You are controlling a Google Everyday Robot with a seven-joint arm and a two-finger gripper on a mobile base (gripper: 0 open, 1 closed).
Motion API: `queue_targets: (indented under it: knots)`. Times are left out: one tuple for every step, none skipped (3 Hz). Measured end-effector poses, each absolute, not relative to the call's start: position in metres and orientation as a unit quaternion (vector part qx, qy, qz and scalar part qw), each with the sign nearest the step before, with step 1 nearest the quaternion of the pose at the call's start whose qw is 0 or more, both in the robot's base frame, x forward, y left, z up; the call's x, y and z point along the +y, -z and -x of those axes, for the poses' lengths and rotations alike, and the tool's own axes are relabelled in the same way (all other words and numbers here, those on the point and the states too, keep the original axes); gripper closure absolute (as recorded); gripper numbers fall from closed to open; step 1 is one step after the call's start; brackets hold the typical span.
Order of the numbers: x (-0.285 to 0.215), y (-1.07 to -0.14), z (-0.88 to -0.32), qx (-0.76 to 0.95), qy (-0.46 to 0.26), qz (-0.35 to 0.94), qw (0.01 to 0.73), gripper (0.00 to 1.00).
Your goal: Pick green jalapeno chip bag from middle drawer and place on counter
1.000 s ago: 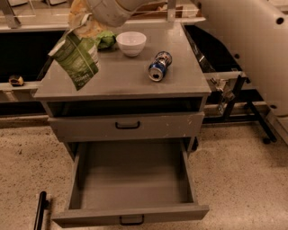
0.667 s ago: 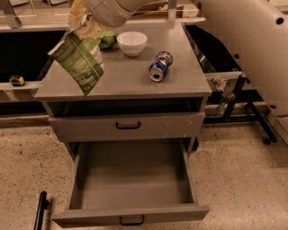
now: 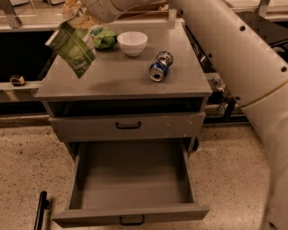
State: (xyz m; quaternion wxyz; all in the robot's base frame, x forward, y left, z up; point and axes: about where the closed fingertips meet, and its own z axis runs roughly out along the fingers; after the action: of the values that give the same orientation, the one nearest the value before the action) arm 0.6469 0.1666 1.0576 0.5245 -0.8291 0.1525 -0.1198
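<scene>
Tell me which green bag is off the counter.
The flat pale-green chip bag, hanging from the claw above the counter's left edge; the brighter, rounder bag lies on it beside the bowl.

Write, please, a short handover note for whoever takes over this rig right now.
Gripper: raised over the counter's rear left corner, shut on the top of the green jalapeno chip bag, which hangs tilted near the left edge.
Middle drawer: pulled out, nothing inside.
On the counter: white bowl, blue can on its side, another green bag.
Done: bag out of the drawer and lifted.
Left: lower it onto bare counter, probably front left, then release.
</scene>
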Motion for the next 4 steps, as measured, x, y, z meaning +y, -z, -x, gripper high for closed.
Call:
queue_targets:
  knots:
    - [0.196,-1.061,-0.695,0.126,0.119,0.793,0.583,1.0]
    - [0.205,-1.05,-0.736,0.138,0.119,0.756,0.629,0.82]
    - [0.199,-1.032,-0.766,0.173,0.14,0.744,0.63,0.59]
    - [0.199,-1.032,-0.769,0.183,0.14,0.74,0.632,0.36]
